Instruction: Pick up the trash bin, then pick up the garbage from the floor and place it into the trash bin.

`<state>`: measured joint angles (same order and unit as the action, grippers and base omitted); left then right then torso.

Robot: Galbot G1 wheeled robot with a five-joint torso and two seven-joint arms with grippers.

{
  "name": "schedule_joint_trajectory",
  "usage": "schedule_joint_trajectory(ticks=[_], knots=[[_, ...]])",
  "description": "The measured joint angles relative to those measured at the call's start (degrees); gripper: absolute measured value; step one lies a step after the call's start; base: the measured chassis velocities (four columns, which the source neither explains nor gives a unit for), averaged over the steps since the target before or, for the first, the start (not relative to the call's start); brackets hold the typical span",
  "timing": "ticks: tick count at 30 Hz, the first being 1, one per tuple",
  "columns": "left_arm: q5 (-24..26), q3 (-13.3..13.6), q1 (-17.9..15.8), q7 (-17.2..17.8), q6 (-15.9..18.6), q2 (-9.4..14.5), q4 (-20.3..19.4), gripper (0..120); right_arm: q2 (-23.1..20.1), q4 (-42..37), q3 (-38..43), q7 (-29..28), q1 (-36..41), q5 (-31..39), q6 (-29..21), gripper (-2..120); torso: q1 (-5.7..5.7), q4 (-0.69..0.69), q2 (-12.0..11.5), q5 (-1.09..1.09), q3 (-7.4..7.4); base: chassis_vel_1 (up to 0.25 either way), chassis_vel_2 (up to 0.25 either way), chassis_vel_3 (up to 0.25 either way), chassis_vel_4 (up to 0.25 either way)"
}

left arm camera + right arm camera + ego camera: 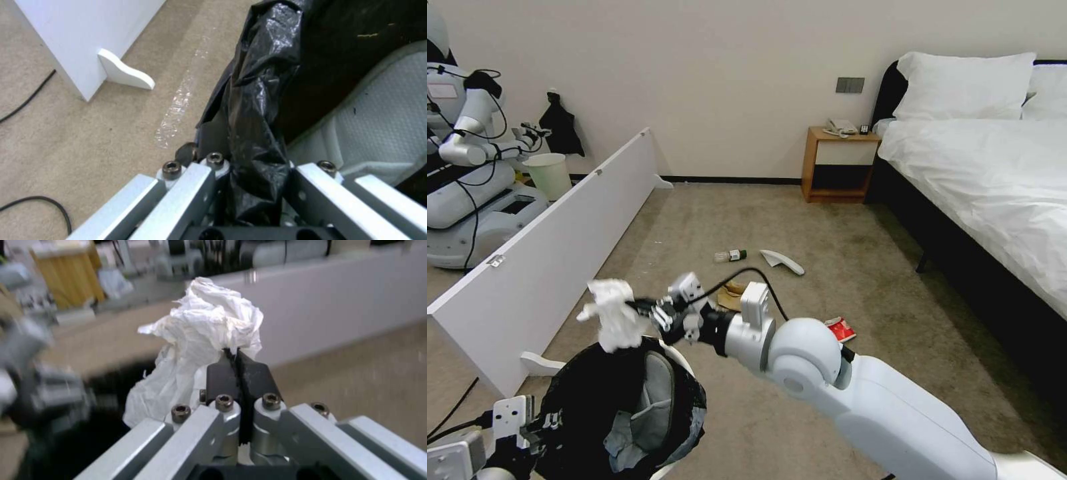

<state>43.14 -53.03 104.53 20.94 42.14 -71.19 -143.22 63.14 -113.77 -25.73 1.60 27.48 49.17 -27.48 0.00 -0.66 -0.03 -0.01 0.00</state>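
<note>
Presently listed: trash bin [627,407], black-lined, tilted with its mouth up, held off the floor [800,227] by the left claw [253,186], clamped on a fold of liner at the rim, presumably to present the opening. Right claw [650,312], pinched closed on a crumpled tissue [614,323], hangs just above the rim so a release should drop it inside. One slipper [657,393] already inside. Remaining on the carpet: bottle [730,255], second slipper [782,262], red wrapper, brown paper bag.

Open carpet [800,233] lies between the white board [560,247] and bed [980,180]; scattered litter dots it.
</note>
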Motion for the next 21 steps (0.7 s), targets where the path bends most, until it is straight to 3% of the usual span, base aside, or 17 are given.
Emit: schedule_joint_trajectory(ticks=[7,16,21], knots=[[-0.1,0.2,0.0,0.0,0.0,-0.2,0.0,3,-1.4,1.4,-3.6,-1.2,1.9,-1.7,-1.3,0,0.0,0.0,0.0,0.01,0.0,0.0,0.0,0.0,0.0],[-0.2,0.7,0.5,0.0,0.0,-0.8,0.0,3,0.8,3.8,-5.7,-2.0,2.7,-2.8,-2.0,1,0.0,0.01,0.0,0.0,0.0,0.0,0.0,0.0,0.0],[-0.2,0.9,0.5,0.0,0.0,-0.8,0.0,3,3.3,4.5,-7.0,-1.7,2.5,-3.6,-1.6,19,0.0,0.02,0.0,0.0,0.0,0.0,0.0,0.0,0.0]])
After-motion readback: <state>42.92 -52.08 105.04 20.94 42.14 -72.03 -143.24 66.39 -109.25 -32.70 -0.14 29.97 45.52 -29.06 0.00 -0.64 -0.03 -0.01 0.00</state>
